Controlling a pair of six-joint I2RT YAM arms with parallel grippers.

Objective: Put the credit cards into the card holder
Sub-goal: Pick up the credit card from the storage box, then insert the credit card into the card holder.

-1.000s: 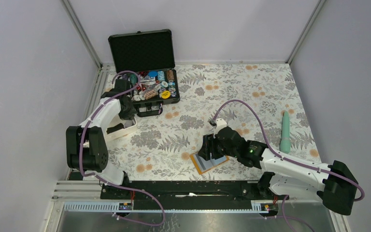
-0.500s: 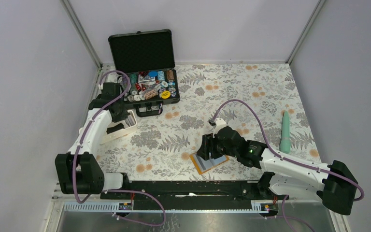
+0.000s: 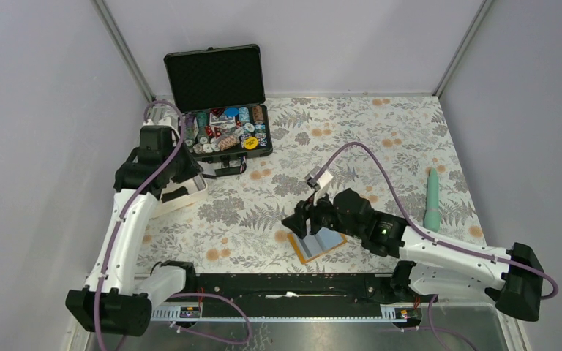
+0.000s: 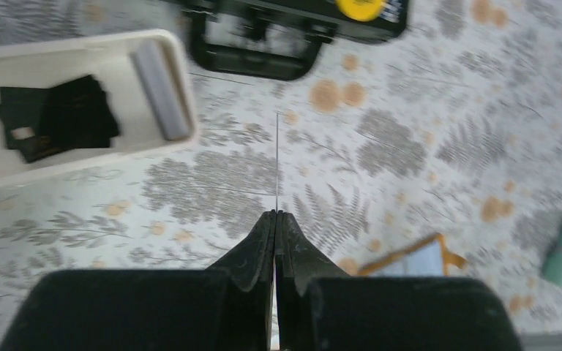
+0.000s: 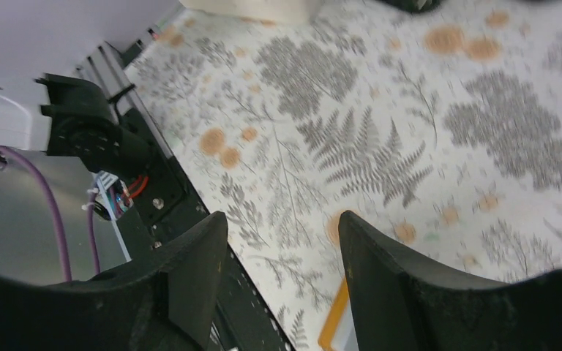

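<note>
Spanning the view: floral table [image 3: 380, 139]. All places are given from the holder [image 3: 324, 246].

Left arm [image 3: 128, 219] stretches up the table side well left of holder. Right arm [image 3: 439, 252] comes in from holder's right, its wrist covering holder's far part.

Black case [image 3: 216, 77] stands well back-left of holder, lid up, chips [image 3: 234, 133] inside. White tray [image 4: 15, 77] sits well left of holder, just in front of case.

Right gripper [image 5: 278, 227] is raised above holder's left edge, not touching it. Its jaws are wide, with cloth, the table's black front edge and a corner of holder showing between them.

Left gripper [image 4: 276, 219] is up over the cloth well back-left of holder, near tray and case. Its tips are pinched tight on a thin card [image 4: 276, 161] seen edge-on, just a hairline past the tips. Card colour cannot be told.

Teal stick [image 3: 432, 197] lies well right of holder, long side running front to back.

Holder lies open and flat near the table's front edge, pale blue sleeve up, orange border round it. No card is visible on the part that shows.

Black cards [image 4: 58, 121] lie loose and overlapping in tray, well left of holder. Grey strip [image 4: 161, 88] lies along the tray wall on holder's side; cannot tell if it's a card.
</note>
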